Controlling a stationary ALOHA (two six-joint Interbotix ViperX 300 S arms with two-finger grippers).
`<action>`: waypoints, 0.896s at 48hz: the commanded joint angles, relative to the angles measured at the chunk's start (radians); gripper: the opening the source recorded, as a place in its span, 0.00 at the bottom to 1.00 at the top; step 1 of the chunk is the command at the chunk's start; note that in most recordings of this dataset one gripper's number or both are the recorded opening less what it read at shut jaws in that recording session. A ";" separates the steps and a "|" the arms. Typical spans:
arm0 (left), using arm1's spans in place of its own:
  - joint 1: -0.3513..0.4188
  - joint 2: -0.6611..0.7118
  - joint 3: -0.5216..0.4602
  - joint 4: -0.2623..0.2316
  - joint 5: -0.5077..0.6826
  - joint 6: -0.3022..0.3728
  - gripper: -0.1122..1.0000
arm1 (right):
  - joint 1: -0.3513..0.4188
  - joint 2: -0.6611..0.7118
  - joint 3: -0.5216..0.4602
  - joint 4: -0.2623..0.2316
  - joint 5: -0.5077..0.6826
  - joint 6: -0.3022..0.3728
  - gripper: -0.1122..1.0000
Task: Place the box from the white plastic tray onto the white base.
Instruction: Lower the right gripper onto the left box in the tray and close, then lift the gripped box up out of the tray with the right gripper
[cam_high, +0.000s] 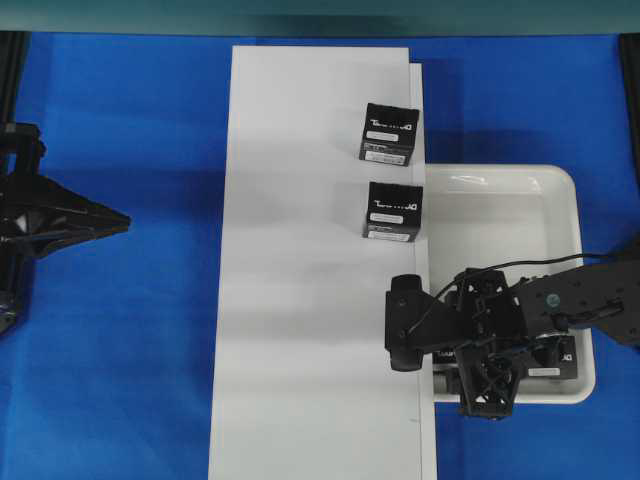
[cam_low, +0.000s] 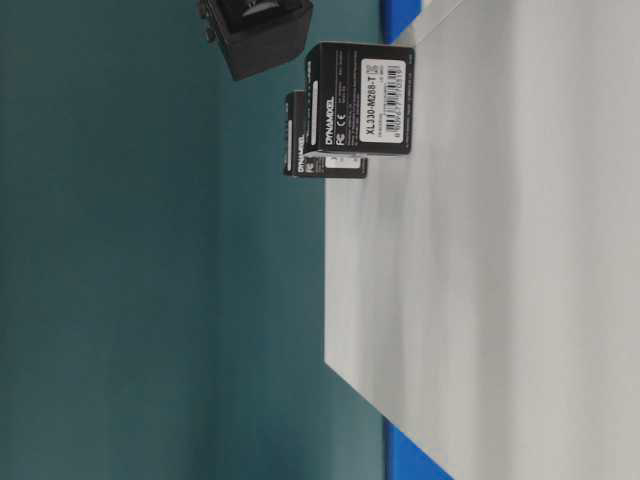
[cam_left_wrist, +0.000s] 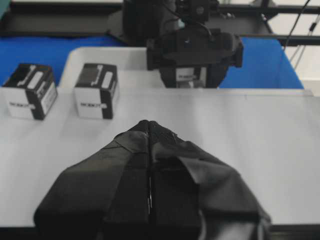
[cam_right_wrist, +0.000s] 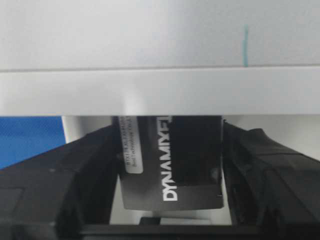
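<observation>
R gripper (cam_high: 478, 372) is down in the near-left corner of the tray (cam_high: 560, 190), fingers (cam_right_wrist: 260, 170) on both sides of the box (cam_right_wrist: 172, 160). R finger looks to be against the box wall, a thin gap shows on the L; can't tell if it's gripped yet. Box sits in the tray, just beside the base (cam_high: 310, 300). Two more boxes (cam_high: 390, 131) (cam_high: 392, 211) stand on the base near its tray-side edge. L gripper (cam_high: 120, 220) is pinched closed, parked well apart over the blue surface (cam_high: 110, 380).
</observation>
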 joint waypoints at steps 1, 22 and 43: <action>0.002 0.003 -0.028 0.002 -0.005 -0.003 0.03 | 0.002 0.009 -0.009 0.003 0.014 0.000 0.63; 0.002 -0.011 -0.028 0.002 -0.002 -0.021 0.03 | -0.005 -0.124 -0.018 0.003 0.201 0.005 0.63; -0.023 -0.035 -0.034 0.002 0.000 -0.051 0.03 | -0.098 -0.417 -0.140 -0.003 0.517 0.005 0.63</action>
